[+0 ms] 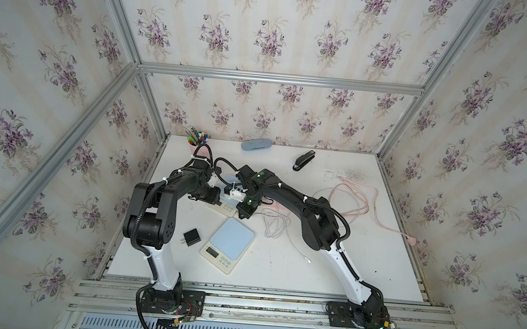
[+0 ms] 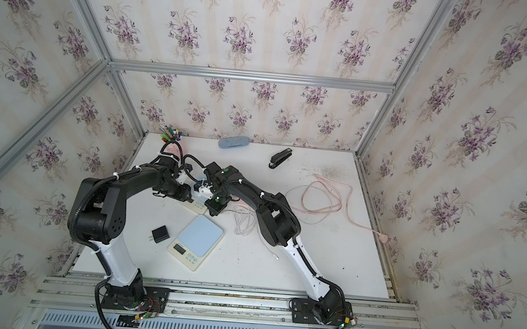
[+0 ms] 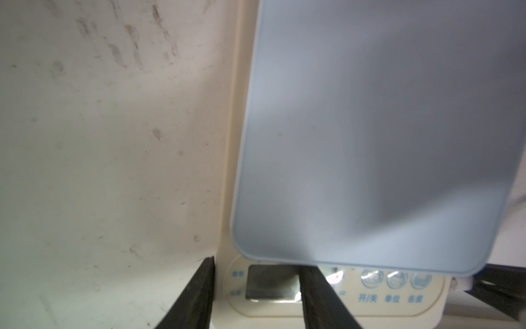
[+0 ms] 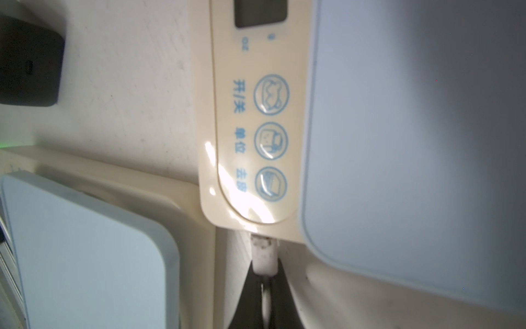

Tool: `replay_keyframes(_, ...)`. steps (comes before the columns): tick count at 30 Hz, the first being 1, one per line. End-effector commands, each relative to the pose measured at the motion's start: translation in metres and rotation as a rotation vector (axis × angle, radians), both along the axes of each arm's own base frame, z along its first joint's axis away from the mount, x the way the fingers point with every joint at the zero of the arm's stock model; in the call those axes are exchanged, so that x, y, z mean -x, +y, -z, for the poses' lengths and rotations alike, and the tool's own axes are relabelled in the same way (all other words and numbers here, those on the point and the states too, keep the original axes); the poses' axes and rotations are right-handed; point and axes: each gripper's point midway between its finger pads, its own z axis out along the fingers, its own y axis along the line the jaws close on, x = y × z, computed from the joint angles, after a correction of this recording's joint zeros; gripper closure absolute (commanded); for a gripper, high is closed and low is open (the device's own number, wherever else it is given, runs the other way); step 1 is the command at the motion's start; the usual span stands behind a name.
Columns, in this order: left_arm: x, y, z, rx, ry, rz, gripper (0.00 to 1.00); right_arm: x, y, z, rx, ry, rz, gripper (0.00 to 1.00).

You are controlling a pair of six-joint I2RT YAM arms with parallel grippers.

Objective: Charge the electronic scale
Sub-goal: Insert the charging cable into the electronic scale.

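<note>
Right wrist view, insertion step: right pincer (image 4: 264, 270) clamped on white plug (image 4: 262, 250) at electronic scale (image 4: 250, 142) edge; left pincer (image 3: 257, 265) apart. Next: push plug home.

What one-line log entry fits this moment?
step: plug-in | right gripper: shut on plug at scale port | left gripper: open, straddling scale edge

Adapter (image 1: 192, 237) just left of nearer scale (image 1: 227, 249)

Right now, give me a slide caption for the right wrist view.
Right gripper jaws pinch a white plug against the electronic scale's edge.
</note>
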Motion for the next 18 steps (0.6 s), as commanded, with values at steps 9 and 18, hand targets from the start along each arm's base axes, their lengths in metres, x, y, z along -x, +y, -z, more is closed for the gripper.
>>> replay_keyframes(9,0.039,-0.051,-0.012,0.312,0.209,-0.033,0.48,-0.097,0.126,-0.090,-0.629,-0.531,-0.046,0.86)
replay_keyframes(18,-0.038,-0.015,-0.033,0.216,0.047,-0.176,0.40,-0.109,0.052,-0.114,-0.495,-0.552,0.061,0.59)
